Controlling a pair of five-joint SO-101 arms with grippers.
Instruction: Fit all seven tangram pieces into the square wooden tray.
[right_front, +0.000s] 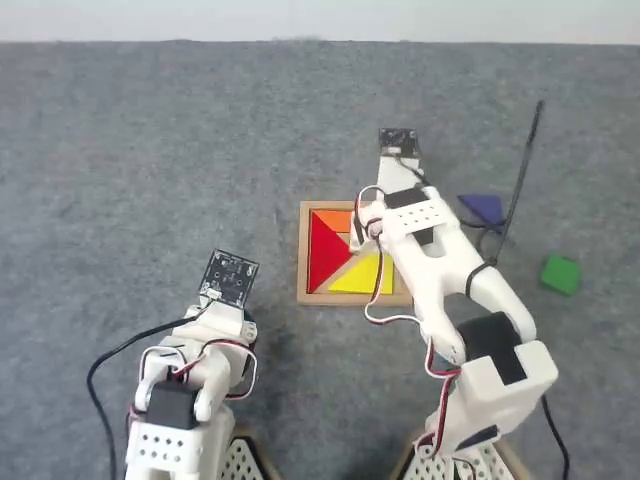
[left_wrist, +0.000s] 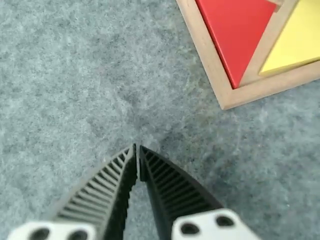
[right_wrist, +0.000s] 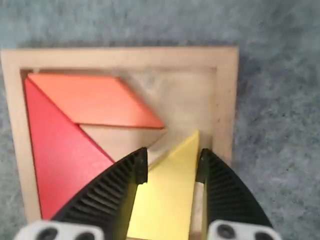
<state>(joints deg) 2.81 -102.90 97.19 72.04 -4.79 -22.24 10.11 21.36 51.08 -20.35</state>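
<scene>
Low-centre, the right gripper (right_wrist: 170, 162) clamps the yellow triangle (right_wrist: 162, 205), seemingly to seat it in the tray (right_wrist: 226, 100); the left gripper (left_wrist: 138, 150) rests pinched together.

1. My right arm (right_front: 440, 260) is covering the right side of the wooden tray (right_front: 303, 250) from above.
2. My right gripper (right_wrist: 172, 162) is hiding the flanks of the yellow triangle (right_wrist: 162, 205); its base is running out of frame.
3. My left wrist view is cropping the tray to one corner.
</scene>
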